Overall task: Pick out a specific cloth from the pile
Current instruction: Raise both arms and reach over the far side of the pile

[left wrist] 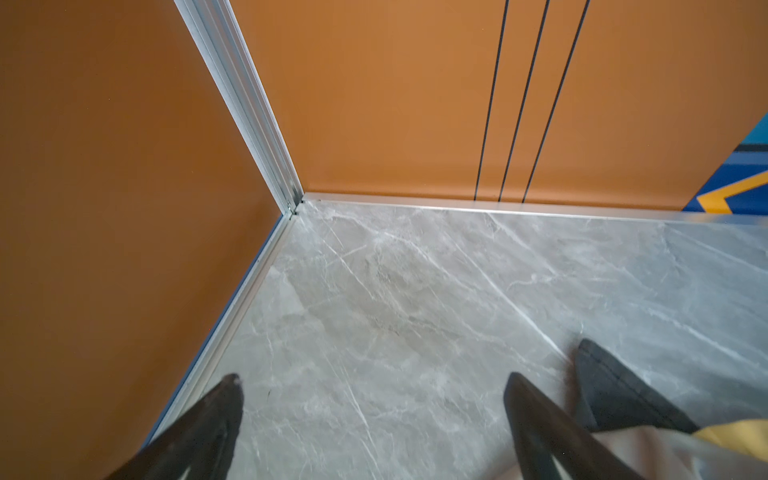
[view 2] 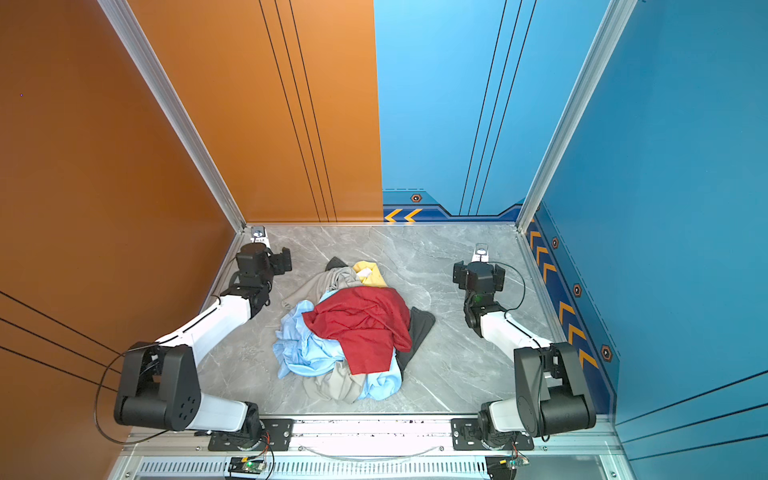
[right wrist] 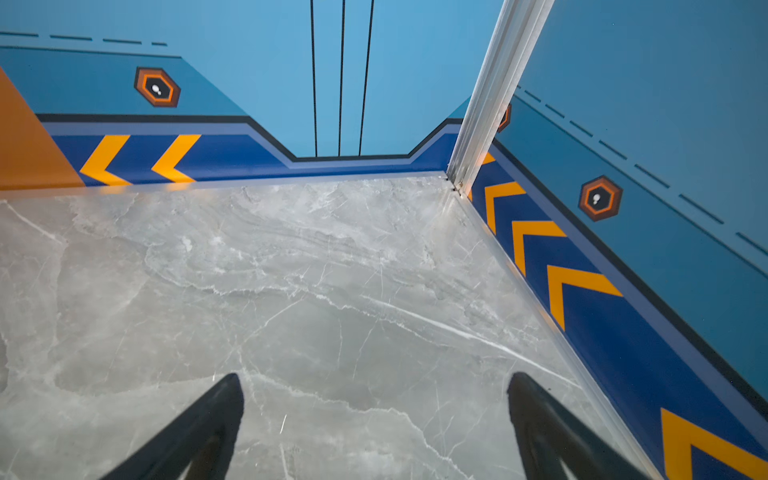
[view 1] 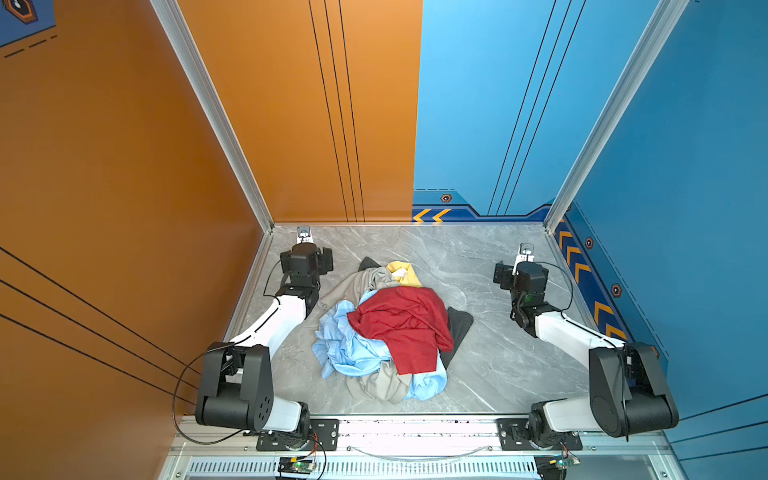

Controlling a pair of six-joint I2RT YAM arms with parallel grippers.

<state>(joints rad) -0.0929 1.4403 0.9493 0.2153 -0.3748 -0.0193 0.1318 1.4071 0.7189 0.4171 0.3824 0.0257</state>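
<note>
The pile lies mid-table in both top views, with a dark red garment on top of light blue, beige-grey and dark grey ones. The mustard-yellow cloth pokes out at the pile's far edge, showing a bit of white lining, mostly buried. In the left wrist view a strip of the cloth shows beside a dark grey corner. My left gripper is open over bare table, left of the pile's far end. My right gripper is open over bare table, to the right of the pile.
Orange wall stands close on the left, blue wall on the right, with aluminium corner posts. The grey marble table is bare around the pile. The arm bases sit on the front rail.
</note>
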